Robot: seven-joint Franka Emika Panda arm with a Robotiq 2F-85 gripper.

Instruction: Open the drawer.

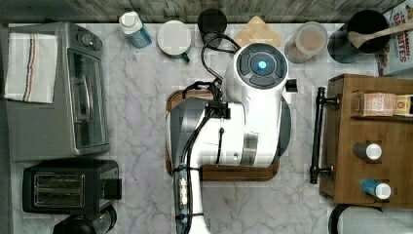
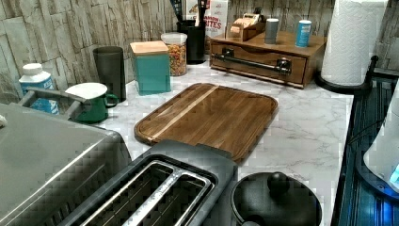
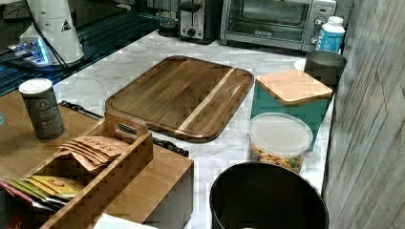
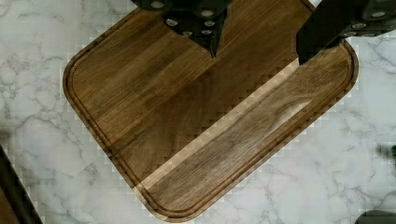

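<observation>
Bare marble btwn wooden tray (image 2: 211, 115) & drawer (image 2: 256, 63) handle (image 2: 249, 61); approach open.

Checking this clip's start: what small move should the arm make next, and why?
Probably carry the gripper toward the drawer's black bar handle: the fingers hang open above the wooden tray, and the drawer looks shut, its handle untouched.

Brown wooden drawer (image 2: 256, 62), shut flush in its cabinet, long black bar handle (image 2: 250, 60) across front

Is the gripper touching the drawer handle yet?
Apart. The wrist view shows the gripper open above the wooden tray, and the left view shows the drawer's handle with nothing on it.
</observation>
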